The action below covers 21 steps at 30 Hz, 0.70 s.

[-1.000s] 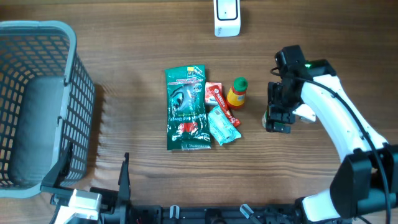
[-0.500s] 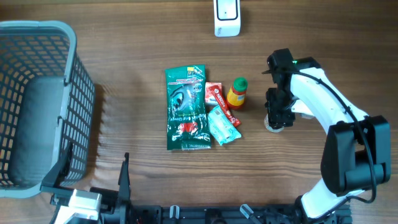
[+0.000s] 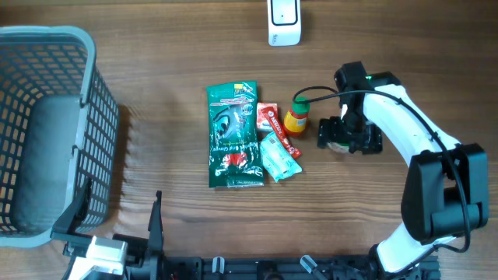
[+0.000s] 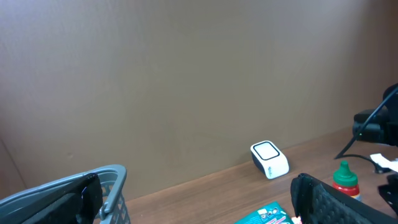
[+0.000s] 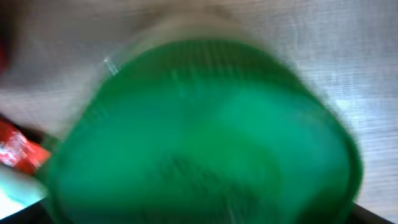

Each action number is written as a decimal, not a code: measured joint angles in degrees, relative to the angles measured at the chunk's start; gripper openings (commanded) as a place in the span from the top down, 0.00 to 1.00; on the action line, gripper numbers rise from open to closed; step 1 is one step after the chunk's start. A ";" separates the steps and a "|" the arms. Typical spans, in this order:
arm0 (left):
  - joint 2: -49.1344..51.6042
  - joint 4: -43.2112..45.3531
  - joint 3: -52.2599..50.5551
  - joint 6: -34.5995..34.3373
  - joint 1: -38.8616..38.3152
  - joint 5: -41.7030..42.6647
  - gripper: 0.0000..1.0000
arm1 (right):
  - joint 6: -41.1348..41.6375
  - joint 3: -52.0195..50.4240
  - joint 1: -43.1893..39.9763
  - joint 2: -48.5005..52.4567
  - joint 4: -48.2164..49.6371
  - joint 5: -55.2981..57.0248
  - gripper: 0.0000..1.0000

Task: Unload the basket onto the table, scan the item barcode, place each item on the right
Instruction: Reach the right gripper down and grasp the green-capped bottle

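Small round container (image 3: 296, 117), likely the item to scan. Stands upright, green cap on top, directly beneath right gripper (image 3: 320, 134); near the fingertips, apparently not touching. Long axis vertical. Gripper pointing almost straight down over it: a close across the body, not along it. Jaws spread by the look of it, container between. Fills right wrist view with its cap (image 5: 199, 130), blurred and very close; hardly any finger showing there.

Right arm by far the nearer. Left gripper (image 3: 117, 214) well apart, back by the near edge beside basket (image 3: 47, 35); spread wide, grasping nothing.

To one side of container: red packet (image 3: 270, 117) a short way off, not touching; teal packet (image 3: 278, 156) and green packet (image 3: 232, 134) further on. Little room on that side, free room on the near side. Judged risk: tipping container with a downward push.

Scanner (image 3: 283, 22) off to one side of gripper, well apart, bare wood between. Table (image 3: 389, 47) flat, matte wood. Barcode not visible in any view.
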 measured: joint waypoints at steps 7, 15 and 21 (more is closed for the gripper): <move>0.00 -0.15 -0.11 0.00 0.00 0.00 0.00 | 24.55 7.19 -0.74 -4.90 -8.59 -0.44 0.00; 0.00 -0.17 -0.76 0.00 0.00 0.00 0.00 | 67.12 3.10 -1.46 -6.99 6.75 -1.49 0.00; 0.00 -0.17 -0.85 0.02 0.00 0.00 0.00 | 74.97 -0.92 -1.46 -8.09 9.92 -1.55 0.00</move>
